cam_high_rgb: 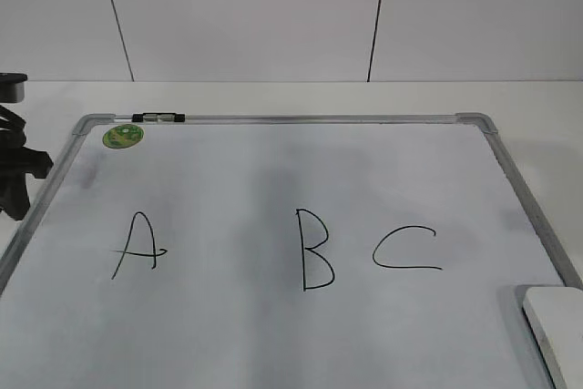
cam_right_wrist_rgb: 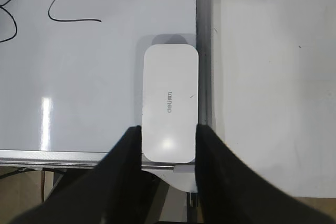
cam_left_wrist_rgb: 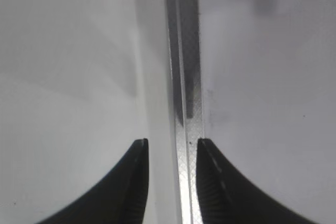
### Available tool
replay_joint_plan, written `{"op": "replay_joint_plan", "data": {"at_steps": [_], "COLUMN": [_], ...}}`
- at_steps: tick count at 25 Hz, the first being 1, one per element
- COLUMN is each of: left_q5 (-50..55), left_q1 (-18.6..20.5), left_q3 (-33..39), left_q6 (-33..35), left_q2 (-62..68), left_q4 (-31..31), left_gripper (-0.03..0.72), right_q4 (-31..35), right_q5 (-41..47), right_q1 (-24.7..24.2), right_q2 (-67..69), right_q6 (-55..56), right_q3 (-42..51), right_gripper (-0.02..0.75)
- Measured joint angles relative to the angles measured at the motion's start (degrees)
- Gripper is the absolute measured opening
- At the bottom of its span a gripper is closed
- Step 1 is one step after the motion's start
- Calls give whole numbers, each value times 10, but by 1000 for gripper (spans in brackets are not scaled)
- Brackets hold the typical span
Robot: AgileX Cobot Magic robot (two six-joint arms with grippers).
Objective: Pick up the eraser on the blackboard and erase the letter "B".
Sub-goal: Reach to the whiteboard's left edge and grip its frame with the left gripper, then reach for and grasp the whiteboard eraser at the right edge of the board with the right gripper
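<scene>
The blackboard (cam_high_rgb: 273, 179) is a white board in a silver frame, lying flat. The letter "B" (cam_high_rgb: 314, 250) is drawn in black at its middle, and part of it shows at the left edge of the right wrist view (cam_right_wrist_rgb: 6, 14). The eraser (cam_high_rgb: 556, 334), a white rounded block, lies on the board's near right corner. In the right wrist view it (cam_right_wrist_rgb: 170, 103) lies against the right frame. My right gripper (cam_right_wrist_rgb: 169, 140) is open above the eraser's near end, one jaw to each side. My left gripper (cam_high_rgb: 23, 175) is open and empty over the board's left frame (cam_left_wrist_rgb: 184, 77).
A black "A" (cam_high_rgb: 138, 245) and "C" (cam_high_rgb: 406, 249) flank the B. A small black-and-clear marker (cam_high_rgb: 158, 117) lies on the far frame beside a round green sticker (cam_high_rgb: 122, 137). White table (cam_right_wrist_rgb: 273, 77) surrounds the board. The board's near edge (cam_right_wrist_rgb: 63, 156) is at the table's front.
</scene>
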Motion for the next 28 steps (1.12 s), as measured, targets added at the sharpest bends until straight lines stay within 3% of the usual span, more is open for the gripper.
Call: {"op": "replay_joint_plan", "data": {"at_steps": [23,28], "left_q5": [-24,-24], "left_q1": [0,0], "left_q3": [-6,-6], "left_q6": [1,1], "left_q2": [50,50], "left_q4": [10,6], "left_gripper": [233,132], "right_q4": [-3,-3], "right_q5": [0,0], "right_q1": [0,0], "right_q2": [0,0], "right_q6": [0,0], "right_q3": [0,0], "right_gripper": [278,278]}}
